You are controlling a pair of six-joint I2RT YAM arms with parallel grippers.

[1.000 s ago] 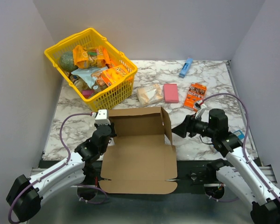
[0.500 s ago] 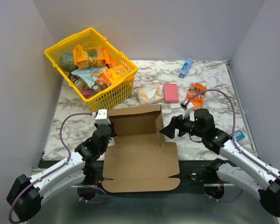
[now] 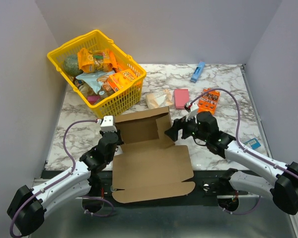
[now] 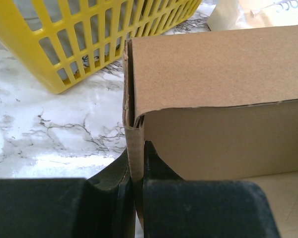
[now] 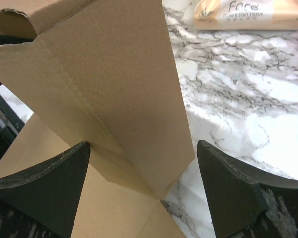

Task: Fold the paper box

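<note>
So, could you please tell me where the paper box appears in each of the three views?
Top external: the paper box sits at lower centre.
Left wrist: it fills the right side, its corner pinched by the left gripper.
Right wrist: its raised flap fills the middle.
Shared landmark: the tissue pack beyond it.

the paper box (image 3: 151, 166) is matt brown corrugated cardboard, fibrous at its cut edges. the table (image 3: 228, 84) looks like glossy veined marble. at ten o'clock, the basket (image 3: 120, 100) is smooth yellow plastic.
</note>
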